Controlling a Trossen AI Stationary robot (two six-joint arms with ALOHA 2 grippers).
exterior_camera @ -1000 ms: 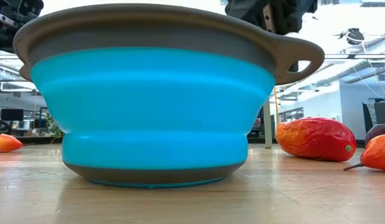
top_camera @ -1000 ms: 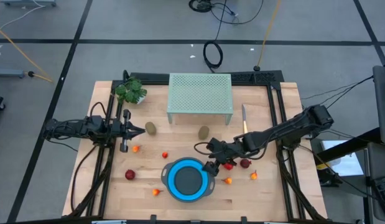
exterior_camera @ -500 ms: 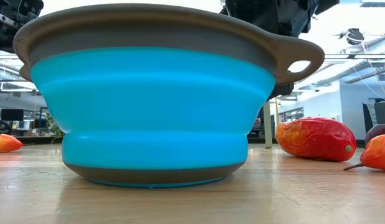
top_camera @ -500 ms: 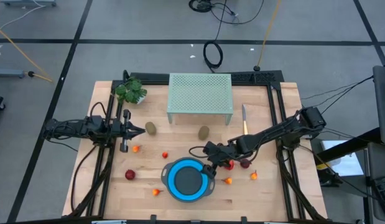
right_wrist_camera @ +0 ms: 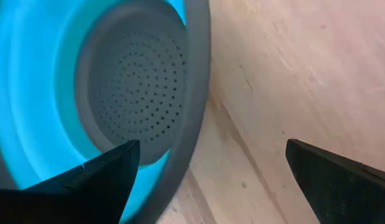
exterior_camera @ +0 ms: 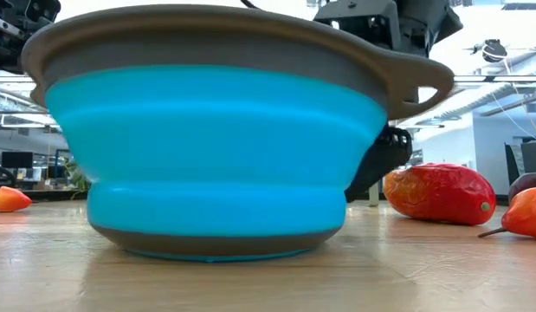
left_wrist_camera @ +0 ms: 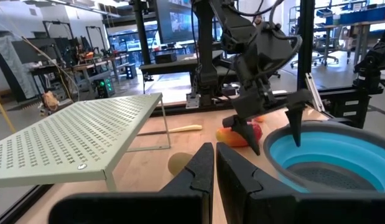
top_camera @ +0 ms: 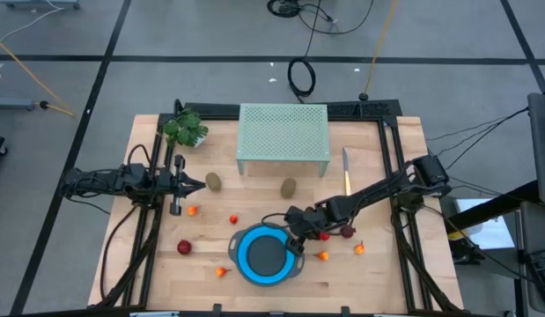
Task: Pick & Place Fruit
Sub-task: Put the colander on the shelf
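On the wooden worktop (top_camera: 149, 282) I count two brown kiwi-like ovals, one (top_camera: 214, 181) near the left tool and one (top_camera: 289, 187) in front of the green perforated rack (top_camera: 283, 132). There is one longer orange-red piece (top_camera: 324, 233), which lies just beside the right tool, and in the low view it (exterior_camera: 439, 192) shows well to the side of the bowl. Two dark red round ones are seen: one (top_camera: 347, 232) next to the long piece and one (top_camera: 183, 247) on the left part of the worktop. The tiny orange-red ones are five: (top_camera: 193, 210), (top_camera: 233, 219), (top_camera: 222, 272), (top_camera: 323, 256) and (top_camera: 359, 249).

One blue bowl with a grey rim (top_camera: 267, 253) stands near the front edge. Its perforated bottom shows no fruit in the high view or in the right wrist view.

The right tool (top_camera: 292, 227) is at the bowl's rim, on the side of the rack, with its fingers (right_wrist_camera: 80, 180) spread wide and nothing between them; one finger is over the bowl and the other is over the bare wood outside it. The left tool (top_camera: 198, 186) waits at the left side, clenched with nothing in it.

Other things: one green leafy bunch (top_camera: 185, 129) at the far left corner, and one yellow-handled knife (top_camera: 347, 171) beside the rack. The bowl and the right arm stand between the two groups of fruit.
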